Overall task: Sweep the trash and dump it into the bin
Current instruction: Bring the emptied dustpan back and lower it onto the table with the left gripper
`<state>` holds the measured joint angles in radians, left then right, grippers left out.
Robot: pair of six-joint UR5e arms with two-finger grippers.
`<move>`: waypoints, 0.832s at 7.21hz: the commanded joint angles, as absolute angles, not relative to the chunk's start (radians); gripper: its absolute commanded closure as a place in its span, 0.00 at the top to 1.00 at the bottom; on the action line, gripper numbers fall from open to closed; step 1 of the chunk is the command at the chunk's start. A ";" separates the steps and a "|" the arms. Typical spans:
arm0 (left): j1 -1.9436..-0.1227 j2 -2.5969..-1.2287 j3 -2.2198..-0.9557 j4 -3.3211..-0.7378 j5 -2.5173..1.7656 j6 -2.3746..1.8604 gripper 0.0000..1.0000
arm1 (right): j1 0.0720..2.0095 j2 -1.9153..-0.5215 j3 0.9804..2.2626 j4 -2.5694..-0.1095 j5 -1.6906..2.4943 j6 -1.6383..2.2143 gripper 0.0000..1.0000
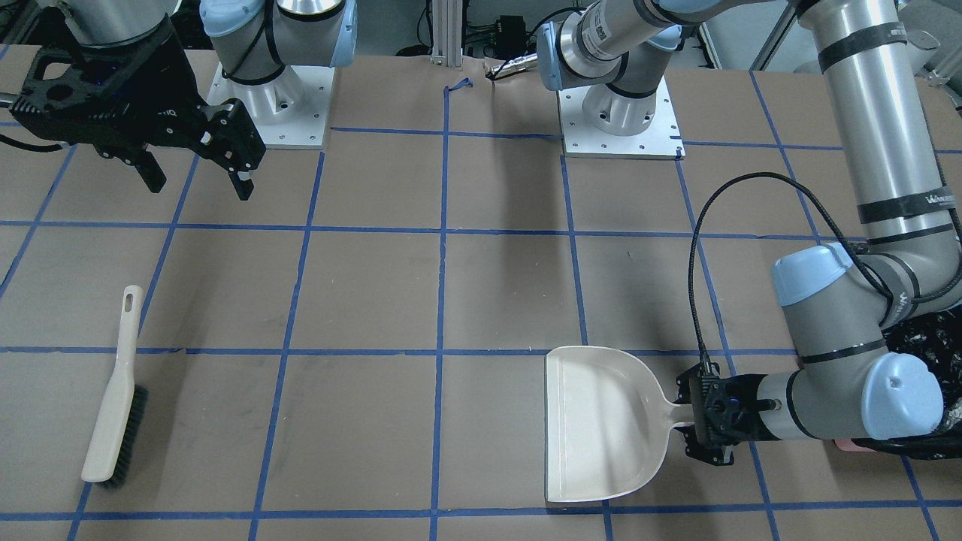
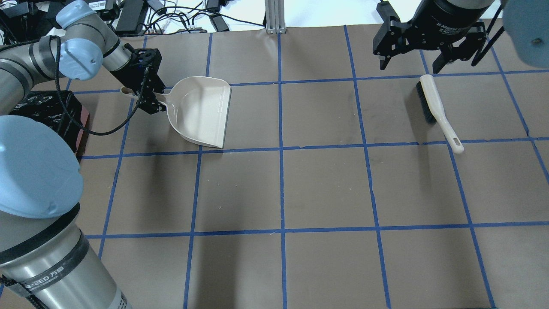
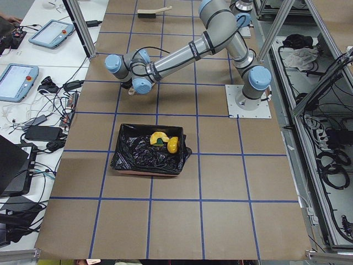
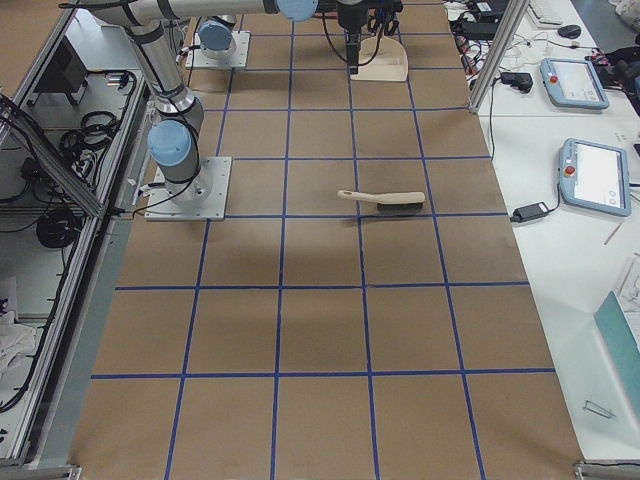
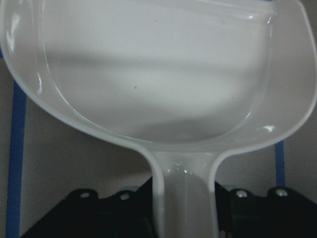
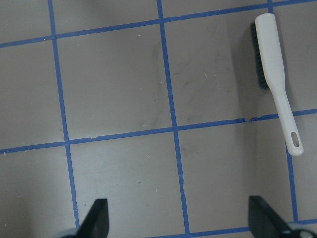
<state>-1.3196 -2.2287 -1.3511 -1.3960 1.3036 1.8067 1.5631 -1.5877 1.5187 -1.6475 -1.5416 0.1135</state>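
Seen from across the table, the left gripper [image 1: 706,424] was closed on the handle of the beige dustpan [image 1: 601,421], which lay flat and empty, apparently being set down with its load gone; well off from the pan's open mouth, the brush [image 1: 113,398] lay on its side, and the right gripper [image 1: 198,186] hung above the table with its jaws spread wide and nothing between them, seemingly finished with the tool. A corner of the black-lined bin [image 1: 928,338] showed just past the pan's handle end, behind the left arm. From overhead, the pan [image 2: 199,109] rested on the brown table [image 2: 326,189] with the bin [image 2: 43,113] near its handle side and the brush [image 2: 438,111] far out beyond its lip, under the open right gripper [image 2: 409,66]. From the robot's left end, the trash [image 3: 172,144] sat as yellowish pieces inside the bin [image 3: 146,163], apart from the pan, which the arm largely hid; how many pieces lay there could not be told for certain. From the right end, the brush [image 4: 385,200] lay well short of the distant pan [image 4: 385,68]. The left wrist camera showed the pan's bowl [image 5: 158,84] bare, its handle running back into the gripper. The right wrist camera showed the brush [image 6: 275,84] below parted fingers [image 6: 96,218], and no trash near it
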 commanded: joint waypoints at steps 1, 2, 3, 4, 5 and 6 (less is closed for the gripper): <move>-1.321 -2.229 -1.351 -1.396 1.270 1.804 0.80 | 1.563 -1.588 1.519 -1.647 -1.542 0.114 1.00; -1.321 -2.230 -1.353 -1.396 1.263 1.802 0.99 | 1.563 -1.588 1.519 -1.647 -1.542 0.114 1.00; -1.325 -2.229 -1.351 -1.396 1.264 1.799 1.00 | 1.563 -1.588 1.519 -1.647 -1.542 0.114 1.00; -1.324 -2.229 -1.353 -1.396 1.266 1.801 1.00 | 1.563 -1.588 1.519 -1.647 -1.542 0.114 1.00; -1.324 -2.220 -1.351 -1.396 1.269 1.801 1.00 | 1.563 -1.588 1.519 -1.646 -1.542 0.114 1.00; -1.324 -2.195 -1.348 -1.396 1.270 1.795 1.00 | 1.563 -1.588 1.519 -1.647 -1.542 0.114 1.00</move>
